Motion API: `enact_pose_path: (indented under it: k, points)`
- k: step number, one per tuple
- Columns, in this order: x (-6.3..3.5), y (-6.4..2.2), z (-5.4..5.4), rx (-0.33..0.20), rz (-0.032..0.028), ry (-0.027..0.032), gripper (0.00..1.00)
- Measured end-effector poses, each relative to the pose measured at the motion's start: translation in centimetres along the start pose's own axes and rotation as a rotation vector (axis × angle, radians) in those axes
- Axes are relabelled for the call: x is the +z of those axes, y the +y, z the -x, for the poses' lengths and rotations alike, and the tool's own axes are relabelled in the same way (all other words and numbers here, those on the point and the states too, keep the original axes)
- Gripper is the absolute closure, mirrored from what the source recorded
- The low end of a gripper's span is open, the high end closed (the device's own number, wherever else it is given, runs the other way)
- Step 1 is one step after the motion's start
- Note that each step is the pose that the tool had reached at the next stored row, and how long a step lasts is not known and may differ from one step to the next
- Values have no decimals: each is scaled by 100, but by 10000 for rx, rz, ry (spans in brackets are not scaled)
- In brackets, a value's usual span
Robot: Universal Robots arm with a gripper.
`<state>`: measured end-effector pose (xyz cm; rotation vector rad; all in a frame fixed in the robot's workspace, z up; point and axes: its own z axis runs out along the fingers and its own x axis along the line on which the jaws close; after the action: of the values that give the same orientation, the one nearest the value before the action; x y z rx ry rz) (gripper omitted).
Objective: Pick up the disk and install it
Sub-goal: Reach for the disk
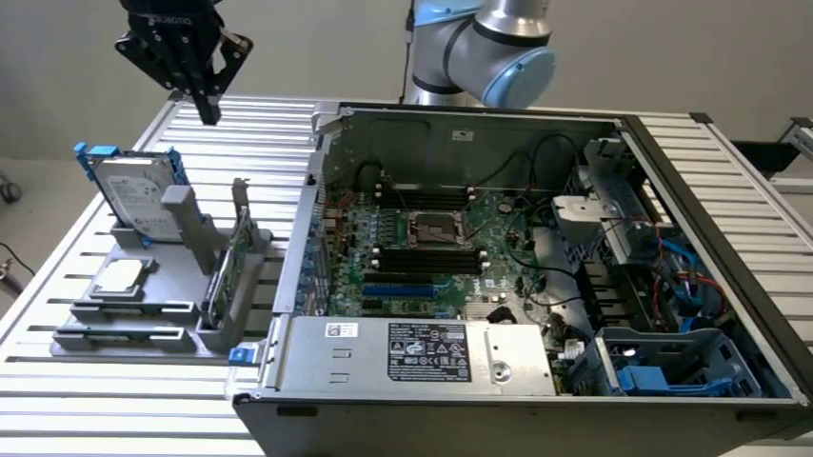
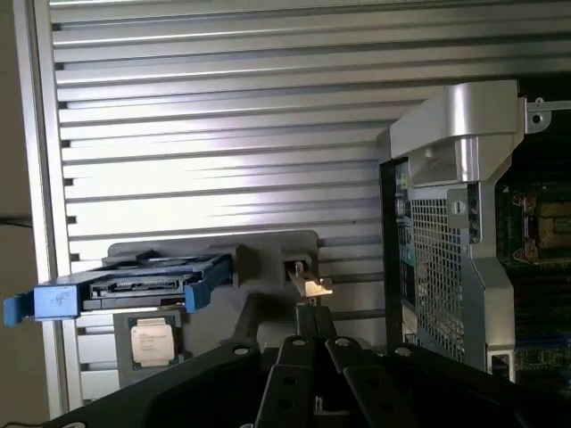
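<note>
- Exterior view: tool (image 1: 208,107) fingers together, empty, hanging above the counter (image 1: 51,286), well apart from the disk (image 1: 137,195), which stands upright in a grey holder (image 1: 128,333).
- Wrist view: disk (image 2: 134,287) sits in the holder with a chip (image 2: 153,341) just beside it. Risk as I see it: closed fingers would ram the disk's edge.

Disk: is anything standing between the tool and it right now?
Nothing visible does. The tool hangs shut in open air, higher than the disk, which stands on edge in the grey holder.
</note>
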<state>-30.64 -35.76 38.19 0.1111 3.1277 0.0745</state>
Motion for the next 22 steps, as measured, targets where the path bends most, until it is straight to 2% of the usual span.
enact_pose_path:
  k: [8,22]
  points:
    - [1,80,-321,4,-9,108,89]
    - [13,264,-972,6,-9,113,89]
